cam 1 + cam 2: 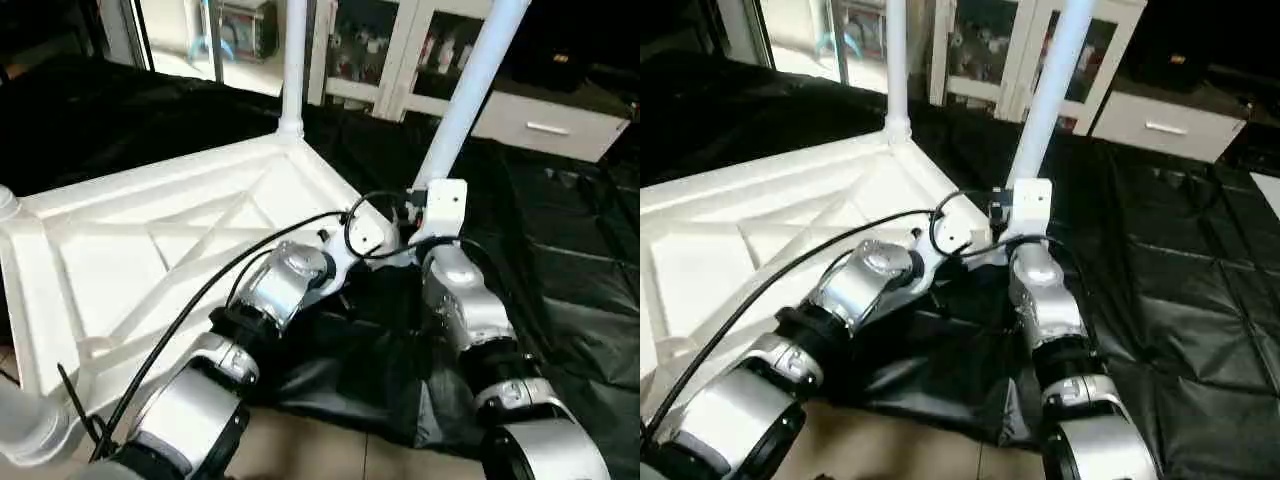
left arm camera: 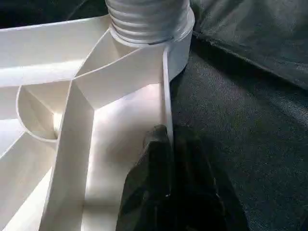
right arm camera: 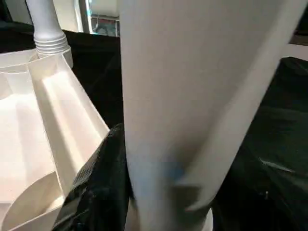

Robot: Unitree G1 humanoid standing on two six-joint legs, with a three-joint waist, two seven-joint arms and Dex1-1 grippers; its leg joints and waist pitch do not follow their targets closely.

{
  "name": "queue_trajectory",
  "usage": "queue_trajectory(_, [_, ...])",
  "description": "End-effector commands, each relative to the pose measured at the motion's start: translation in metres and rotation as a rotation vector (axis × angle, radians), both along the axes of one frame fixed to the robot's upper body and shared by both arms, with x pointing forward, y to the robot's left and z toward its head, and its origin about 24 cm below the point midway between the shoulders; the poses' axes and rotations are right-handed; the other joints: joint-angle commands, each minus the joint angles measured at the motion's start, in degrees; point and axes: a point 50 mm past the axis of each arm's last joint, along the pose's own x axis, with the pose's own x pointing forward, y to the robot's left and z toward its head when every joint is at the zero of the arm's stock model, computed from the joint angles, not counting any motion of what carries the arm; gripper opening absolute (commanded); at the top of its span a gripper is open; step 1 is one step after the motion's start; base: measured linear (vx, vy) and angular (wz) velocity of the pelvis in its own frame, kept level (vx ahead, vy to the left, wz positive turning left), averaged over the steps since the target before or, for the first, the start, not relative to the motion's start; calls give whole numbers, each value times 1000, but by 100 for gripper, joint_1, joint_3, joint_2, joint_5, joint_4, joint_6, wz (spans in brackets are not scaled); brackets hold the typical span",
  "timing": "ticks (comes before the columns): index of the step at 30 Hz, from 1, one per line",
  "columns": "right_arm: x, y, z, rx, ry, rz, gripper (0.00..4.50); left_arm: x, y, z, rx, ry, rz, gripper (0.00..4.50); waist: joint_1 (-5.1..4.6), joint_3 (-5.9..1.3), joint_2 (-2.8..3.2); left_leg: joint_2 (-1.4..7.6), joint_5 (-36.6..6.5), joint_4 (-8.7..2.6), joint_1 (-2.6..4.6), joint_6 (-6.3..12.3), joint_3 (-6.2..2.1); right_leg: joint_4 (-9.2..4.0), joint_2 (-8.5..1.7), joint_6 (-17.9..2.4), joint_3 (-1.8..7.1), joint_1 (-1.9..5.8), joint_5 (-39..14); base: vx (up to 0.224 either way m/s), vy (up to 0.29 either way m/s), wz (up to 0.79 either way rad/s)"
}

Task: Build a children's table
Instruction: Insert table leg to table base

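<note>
- Your table top (image 1: 150,250) lies upside down on a black sheet (image 1: 570,280). The X-ribbed underside faces up, spreading across the left and middle of the scene.
- Far leg (image 1: 294,60): it stands upright in the far corner socket of the top, with its ribbed collar seated at the rim.
- Right leg (image 1: 470,90): it rises from the right corner of the top and leans to the right as it goes up. Its foot sits at the corner, just in front of your right arm's white wrist block.
- Right gripper (image 3: 120,192): in the right wrist view, the right leg runs up between the fingers, and one black finger (image 3: 96,178) lies against the tube's side. The jaws stand partly apart and are clamped on the right leg close to its base.
- Left gripper (image 2: 166,187): the black fingers are pressed together. In the left wrist view they sit at the top's thin side wall (image 2: 166,96), one on either face of it. You cannot tell from the views whether they truly pinch that wall or only rest against it.
- The ribbed collar (image 2: 147,19) of a leg sits in its round socket just beyond the left gripper, at the end of that side wall.
- Both silver forearms reach in from the near edge and meet at the right corner of the top, with black cables looped over them.
- Near left corner: a pale rounded tube end (image 1: 25,425) lies by the top's edge, but you cannot make out what it is.
- Beyond the sheet stand white cabinets (image 1: 400,50) with glass doors.
</note>
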Motion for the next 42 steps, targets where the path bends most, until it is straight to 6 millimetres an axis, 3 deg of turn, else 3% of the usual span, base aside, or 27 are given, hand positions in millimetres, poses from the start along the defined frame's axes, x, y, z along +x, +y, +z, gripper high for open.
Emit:
queue_trajectory(1, [-18, -15, -45, -23, 184, -23, 187, 10, -9, 30, -79, -121, -19, 0, 0, -286, 17, 299, -841, -422, 114, 304, -104, -314, -301, -1285, 186, 256, -580, 0, 0, 0])
queue_trajectory(4, [-17, -13, -41, -16, 153, 0, 257, 10, -10, 29, -82, -116, -22, 0, 4, -302, 5, 286, -635, -408, 101, 295, -104, -272, -293, -1275, 186, 271, -243, 0, 0, 0])
queue_trajectory(7, [-16, -13, -38, -17, 139, 19, 264, 10, -10, 29, -80, -113, -27, 0, 22, -325, -6, 273, -310, -370, 78, 444, -93, -225, -301, -1387, 192, 304, 205, 0, 0, 0])
queue_trajectory(9, [-15, -13, -34, -14, 122, 30, 292, 10, -10, 29, -80, -112, -28, 0, 19, -308, 9, 268, -314, -373, 85, 522, -82, -237, -290, -1447, 188, 291, 174, 0, 0, 0])
queue_trajectory(13, [-15, -15, -27, 4, 90, 51, 314, 11, -9, 29, -80, -111, -30, 0, 23, -304, 18, 282, -465, -376, 86, 508, -89, -255, -303, -1472, 191, 294, -36, 0, 0, 0])
queue_trajectory(14, [-15, -15, -26, 2, 86, 54, 337, 11, -9, 29, -79, -111, -30, 0, 23, -307, 18, 283, -431, -373, 91, 507, -90, -246, -297, -1469, 189, 293, -10, 0, 0, 0])
queue_trajectory(17, [-15, -17, -23, -1, 67, 71, 347, 12, -8, 29, -78, -112, -29, 0, 25, -314, 17, 277, -312, -363, 84, 556, -90, -231, -298, -1500, 189, 304, 132, 0, 0, 0])
queue_trajectory(18, [-16, -17, -22, 1, 63, 78, 372, 12, -8, 29, -78, -113, -29, 0, 28, -321, 15, 280, -240, -353, 83, 586, -89, -217, -301, -1539, 189, 307, 224, 0, 0, 0])
queue_trajectory(20, [-19, -17, -17, 7, 38, 118, 380, 13, -8, 29, -78, -113, -31, 0, 48, -322, 8, 278, -67, -333, 77, 704, -84, -198, -300, -1584, 190, 315, 430, 0, 0, 0])
queue_trajectory(24, [-25, -18, -9, 15, -3, 164, 417, 12, -7, 28, -75, -110, -39, 0, 51, -311, -6, 290, -62, -326, 75, 806, -85, -207, -315, -1609, 190, 314, 331, 0, 0, 0])
queue_trajectory(28, [-37, -23, 1, 45, -77, 243, 434, 12, -4, 26, -74, -105, -41, 0, 43, -304, 5, 303, -142, -337, 74, 817, -98, -219, -313, -1597, 187, 306, 197, 0, 0, 0])
queue_trajectory(30, [-47, -31, 3, 79, -103, 293, 443, 12, -3, 25, -74, -99, -49, 0, 78, -300, 6, 316, -261, -336, 82, 824, -100, -232, -322, -1566, 192, 313, 139, 0, 0, 0])
queue_trajectory(36, [-63, -60, 0, 38, -62, 334, 443, 9, 2, 21, -59, -77, -94, 0, 63, -290, -7, 298, -389, -334, 53, 759, -103, -268, -319, -1545, 189, 307, -202, 0, 0, 0])
queue_trajectory(42, [-76, -80, 10, 44, -19, 555, 443, -8, 10, 15, -79, -23, -245, 0, 81, -290, -9, 329, -306, -311, 57, 892, -101, -233, -317, -1667, 186, 311, 15, 0, 0, 0])
